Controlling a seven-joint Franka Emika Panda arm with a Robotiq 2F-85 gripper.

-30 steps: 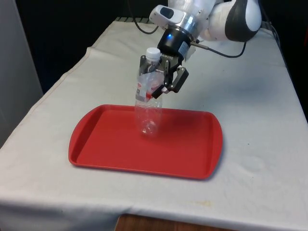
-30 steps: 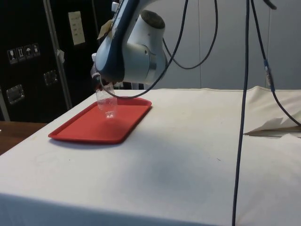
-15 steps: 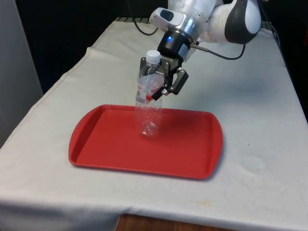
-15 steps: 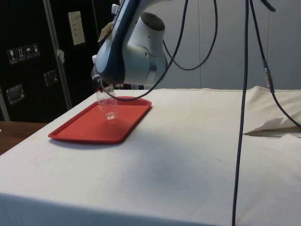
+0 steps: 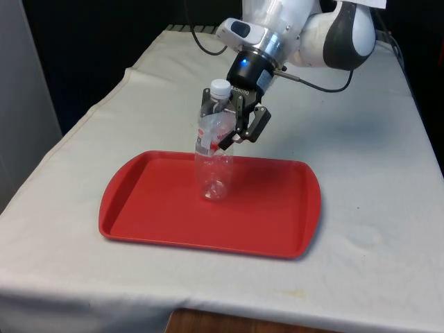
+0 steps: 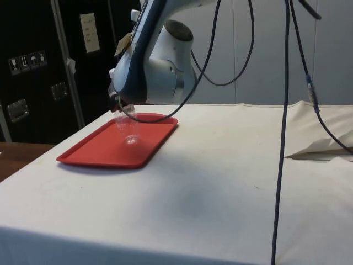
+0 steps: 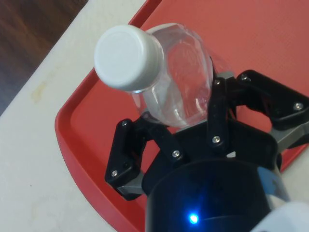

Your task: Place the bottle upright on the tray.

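Front view showed the fingers (image 5: pixel 223 130) clamped on the clear plastic bottle (image 5: pixel 214 149), standing slightly tilted on the red tray (image 5: pixel 277 222); releasing it so could topple it.

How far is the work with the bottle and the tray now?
Done: the clear bottle is over the red tray, cap up, its base at the tray floor. In hand: the gripper is shut on its upper body, and the bottle tilts slightly. Left: set it straight, open the fingers and lift away.
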